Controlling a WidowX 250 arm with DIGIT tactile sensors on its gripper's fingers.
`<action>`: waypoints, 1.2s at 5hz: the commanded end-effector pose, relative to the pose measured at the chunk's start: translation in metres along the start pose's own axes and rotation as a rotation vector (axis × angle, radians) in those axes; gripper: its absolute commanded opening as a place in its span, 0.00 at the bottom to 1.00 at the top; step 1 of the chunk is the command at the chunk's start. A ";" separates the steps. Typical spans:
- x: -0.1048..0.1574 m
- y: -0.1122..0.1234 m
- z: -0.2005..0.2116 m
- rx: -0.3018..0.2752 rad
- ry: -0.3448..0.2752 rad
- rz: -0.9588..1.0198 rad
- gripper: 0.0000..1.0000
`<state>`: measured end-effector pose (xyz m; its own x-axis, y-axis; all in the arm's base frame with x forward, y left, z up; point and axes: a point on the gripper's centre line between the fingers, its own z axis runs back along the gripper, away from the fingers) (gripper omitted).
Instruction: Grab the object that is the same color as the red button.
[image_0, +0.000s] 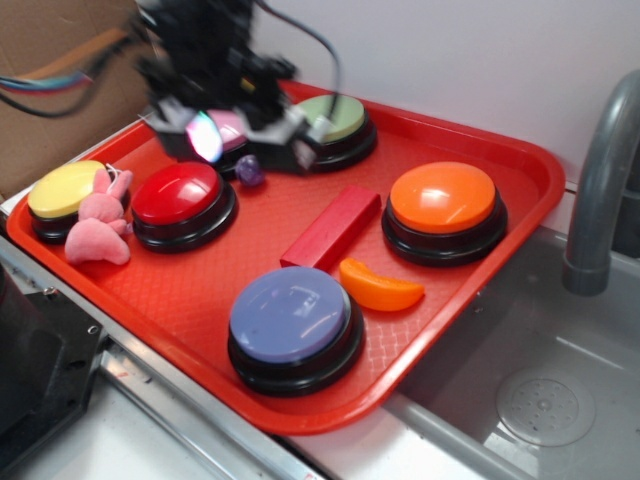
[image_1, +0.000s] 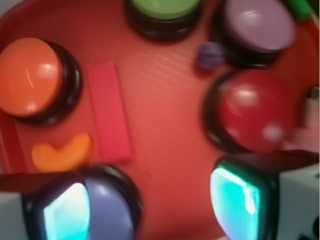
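The black end effector (image_0: 215, 120) hangs above the far left part of the red plastic tray (image_0: 520, 165), over the pink-topped button (image_0: 230, 128), which it largely hides. It appears motion-blurred in both views. In the wrist view its two glowing fingertip pads (image_1: 239, 200) stand well apart with bare tray between them, so the fingers are spread and carry nothing.

The long red rectangular block (image_0: 332, 228) lies flat near the tray's centre, between the large glossy red dome button (image_0: 182, 195) and the orange-topped button (image_0: 443, 200), well apart from the end effector. In the wrist view the block (image_1: 109, 110) sits ahead of the left part of the gap between the fingers, not within it.

Risks noted:
- The block is close in colour to the tray, so its edges could be misjudged and the closure land off-centre.
- The orange curved wedge (image_0: 380, 285) lies just beside the block's near end, and the blue-purple button (image_0: 292, 318) is near; a descent at that end could catch either.
- A small purple object (image_0: 249, 170) and a pink plush toy (image_0: 100, 225) lie near the red button and could be knocked in transit.
- The smooth faces may slip if gripped along the length rather than across the width.
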<state>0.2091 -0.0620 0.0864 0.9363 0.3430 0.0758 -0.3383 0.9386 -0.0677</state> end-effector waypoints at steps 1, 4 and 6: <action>0.020 -0.017 -0.041 -0.044 -0.037 0.036 1.00; 0.018 -0.028 -0.073 -0.033 -0.022 0.001 1.00; 0.017 -0.019 -0.067 -0.009 -0.004 -0.052 0.03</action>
<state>0.2320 -0.0795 0.0155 0.9545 0.2927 0.0566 -0.2897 0.9555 -0.0554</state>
